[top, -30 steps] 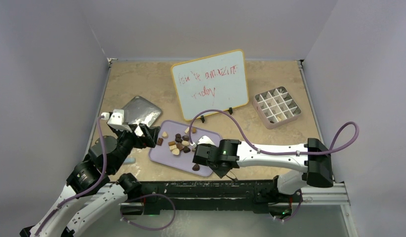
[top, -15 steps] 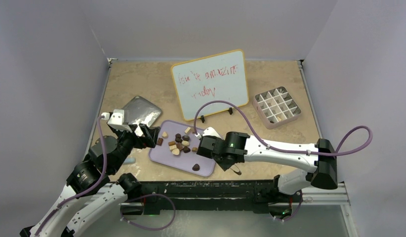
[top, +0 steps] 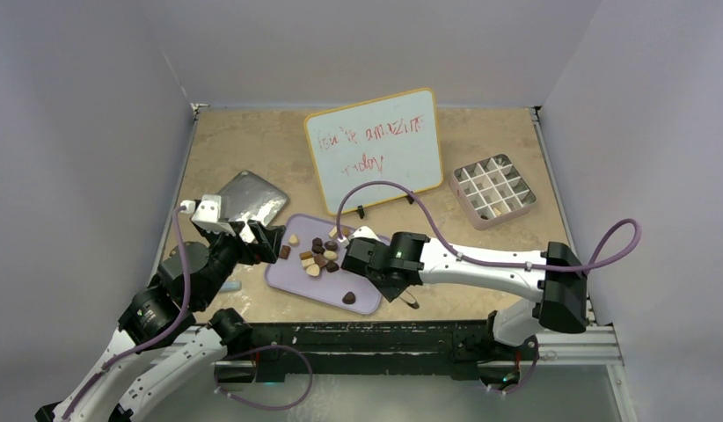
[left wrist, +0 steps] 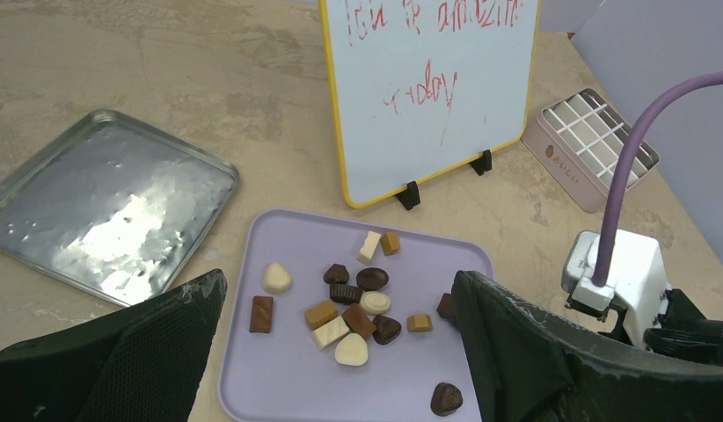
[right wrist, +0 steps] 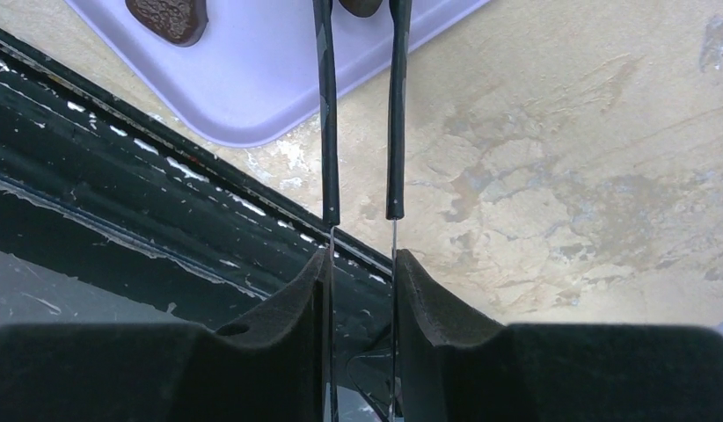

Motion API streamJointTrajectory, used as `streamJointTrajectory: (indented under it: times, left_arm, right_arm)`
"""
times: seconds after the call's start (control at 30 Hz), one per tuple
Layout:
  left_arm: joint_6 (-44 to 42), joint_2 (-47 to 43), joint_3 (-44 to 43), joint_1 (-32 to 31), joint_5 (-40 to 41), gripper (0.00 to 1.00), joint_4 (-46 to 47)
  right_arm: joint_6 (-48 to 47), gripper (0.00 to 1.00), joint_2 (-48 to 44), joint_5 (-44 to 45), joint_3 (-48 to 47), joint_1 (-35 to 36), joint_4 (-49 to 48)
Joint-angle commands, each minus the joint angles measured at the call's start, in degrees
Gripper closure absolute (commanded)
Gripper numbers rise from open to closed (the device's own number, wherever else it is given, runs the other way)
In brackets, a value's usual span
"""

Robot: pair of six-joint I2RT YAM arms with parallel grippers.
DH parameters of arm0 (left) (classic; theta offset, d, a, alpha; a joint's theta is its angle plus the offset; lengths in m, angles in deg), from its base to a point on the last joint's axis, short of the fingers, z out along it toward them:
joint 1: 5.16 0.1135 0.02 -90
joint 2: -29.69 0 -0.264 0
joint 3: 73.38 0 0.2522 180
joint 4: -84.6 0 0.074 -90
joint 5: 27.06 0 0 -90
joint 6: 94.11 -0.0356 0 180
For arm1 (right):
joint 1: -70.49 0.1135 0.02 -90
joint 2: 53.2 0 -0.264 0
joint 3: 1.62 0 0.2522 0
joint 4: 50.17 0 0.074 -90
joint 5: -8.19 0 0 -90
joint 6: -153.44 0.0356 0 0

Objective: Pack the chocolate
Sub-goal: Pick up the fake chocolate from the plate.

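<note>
Where the views differ: only the overhead camera takes in both arms. Only the left wrist camera shows print on the box. Only the right wrist camera shows what its own fingers hold.
Table [top: 481, 158]: tan and stone-patterned, with pale walls around it.
Whiteboard [left wrist: 428, 88]: yellow-framed, propped on two black feet just behind the tray. The red handwriting seems to read "You're amazing today".
Silver metal tray [left wrist: 103, 211]: shallow, lying flat to the left, apart from the lavender one.
Lavender tray [left wrist: 279, 378]: sits centre-near and holds the sweets.
Pink gridded box [left wrist: 560, 158]: stands far right, well apart from the tray. The gold print on its side wall is too small to read.
Left gripper [left wrist: 339, 290]: fingers spread wide with nothing between them, at the lavender tray's left edge.
Right gripper [right wrist: 360, 26]: holding tweezers, still open around a dark chocolate piece [right wrist: 365, 7] by the tray's near right corner. The piece is cropped at the frame's top.
Chocolate [left wrist: 345, 308]: dark, tan and cream pieces clustered mid-tray. A cream one and a brown bar lie to the left.
Lone dark heart [left wrist: 446, 398]: sits by itself toward the near right corner.
</note>
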Motion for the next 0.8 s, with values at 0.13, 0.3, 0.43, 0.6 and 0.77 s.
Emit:
streamJointTrajectory:
  times: [0.13, 0.3, 0.43, 0.6, 0.77]
  left_arm:
    - [0.24, -0.05, 0.08, -0.06, 0.39, 0.0, 1.13]
    - [0.21, 0.08, 0.1, -0.04, 0.36, 0.0, 1.13]
    - [0.29, 0.01, 0.11, -0.04, 0.4, 0.0, 1.07]
    - [0.3, 0.12, 0.07, -0.03, 0.49, 0.0, 1.05]
    - [0.3, 0.21, 0.1, -0.06, 0.48, 0.0, 1.05]
  right_arm:
    - [-0.05, 0.61, -1.67, -1.37, 2.33, -0.03, -0.83]
    - [0.21, 0.59, -2.5, -2.39, 3.95, -0.02, -0.51]
    - [0.74, 0.62, -2.66, -2.57, 4.83, -0.02, -0.5]
    - [1.15, 0.74, -3.23, -2.13, 4.38, -0.02, 0.3]
    - [2.44, 0.75, -4.65, 0.09, 2.72, -0.08, 3.13]
